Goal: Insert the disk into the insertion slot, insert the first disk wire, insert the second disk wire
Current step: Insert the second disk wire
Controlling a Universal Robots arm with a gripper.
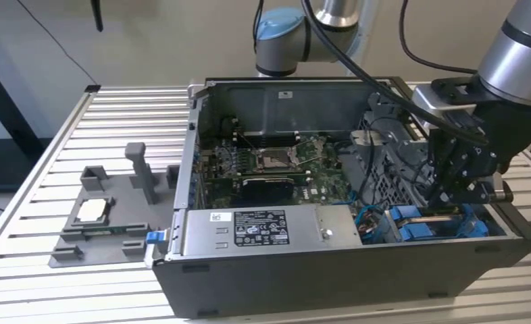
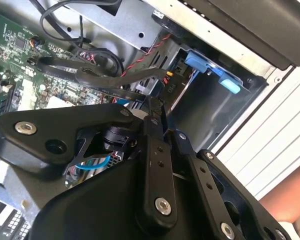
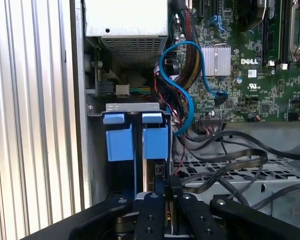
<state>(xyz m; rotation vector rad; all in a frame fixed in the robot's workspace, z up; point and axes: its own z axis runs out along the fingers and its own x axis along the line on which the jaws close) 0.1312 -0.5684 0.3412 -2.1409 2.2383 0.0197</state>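
I see the open computer case [image 1: 338,263] on the slatted table [image 1: 85,121], a parts tray [image 1: 103,226] at the exterior view's left, the power-supply box [image 1: 265,229] inside its front edge, the motherboard [image 1: 275,165] behind.

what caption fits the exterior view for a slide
Robot arm's gripper lowered into an open computer case, at the blue-tabbed insertion slot beside the power supply.

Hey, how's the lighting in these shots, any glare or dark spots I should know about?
Exterior view: even, soft light, though the case interior sits in shade. Second wrist view: the gripper is a dark, close mass, and the slatted table looks washed out. First wrist view: the blue tabs are evenly lit, with the recess below the power supply dim.
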